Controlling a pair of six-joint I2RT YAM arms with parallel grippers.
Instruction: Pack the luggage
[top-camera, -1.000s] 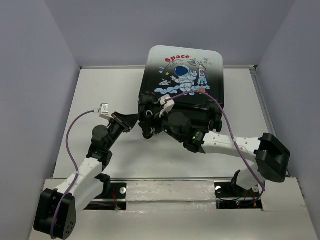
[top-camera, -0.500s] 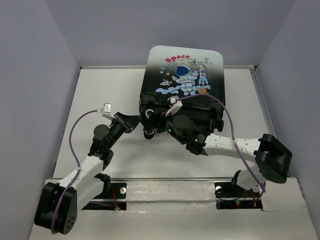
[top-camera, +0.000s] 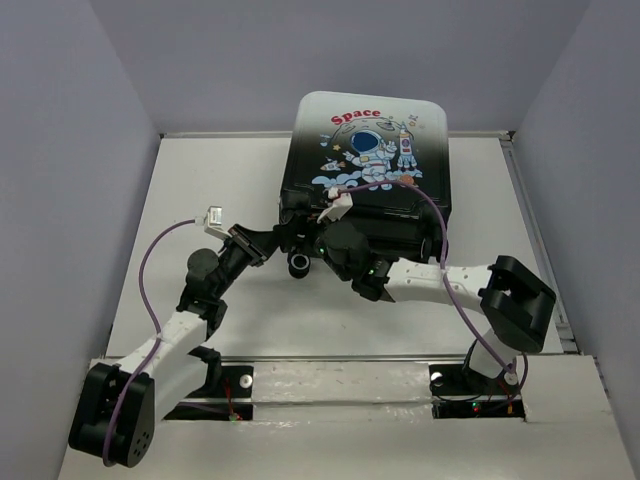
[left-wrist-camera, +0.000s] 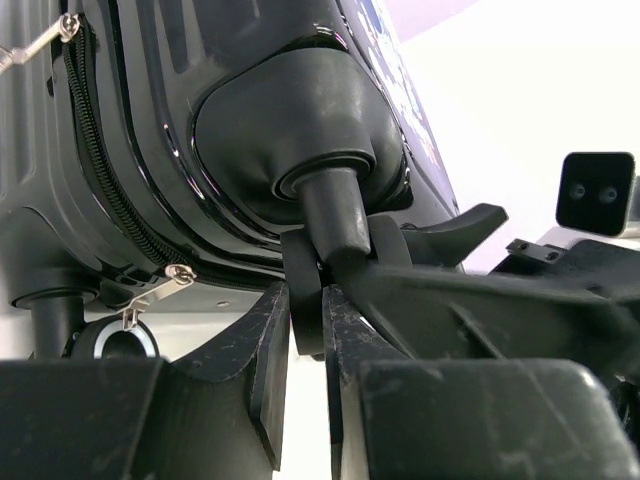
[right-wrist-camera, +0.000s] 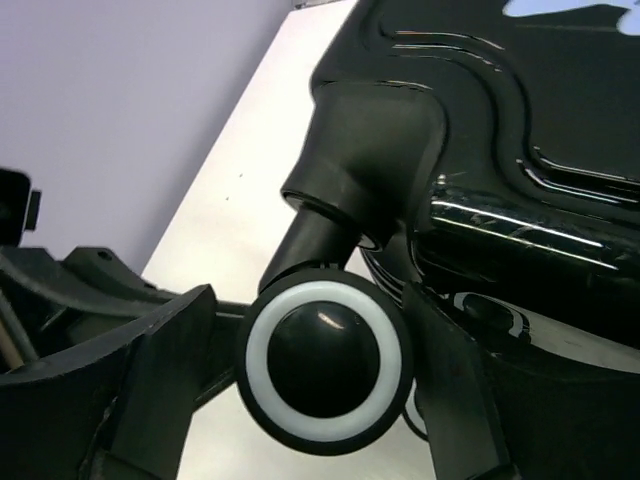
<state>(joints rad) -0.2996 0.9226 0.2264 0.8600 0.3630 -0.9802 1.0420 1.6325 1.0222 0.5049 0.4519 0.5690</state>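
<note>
Both grippers meet at one corner of the closed luggage (top-camera: 365, 150)

One small hard-shell suitcase sits at the far middle of a white table (top-camera: 200, 180), printed side up. Its shell fades from black at the near end to silver at the far end. It carries a cartoon astronaut, a rocket and the red word "Space". Its black wheels point towards the arm bases.

The left gripper (top-camera: 274, 241) reaches in from the left to the near left corner of the case. Its wrist view shows its two fingers (left-wrist-camera: 265, 370) drawn close together, clamped on a pinched wheel (left-wrist-camera: 304, 300) seen edge-on. Above that wheel are a thick black stem and a rounded housing. The zip (left-wrist-camera: 100, 170) runs closed along the side of the shell, with a metal pull (left-wrist-camera: 150, 295) hanging from it.

The right gripper (top-camera: 303, 252) comes across from the right, along the near end of the case, to the same corner. In its wrist view the fingers (right-wrist-camera: 150, 370) stand spread wide on either side of a white-ringed wheel (right-wrist-camera: 325, 362), whose flat face looks at the camera. The finger on the right of that view touches the wheel's rim and the other stands just clear, so the wheel is bracketed, not squeezed.

Whether both grippers are at the same caster cannot be told
</note>
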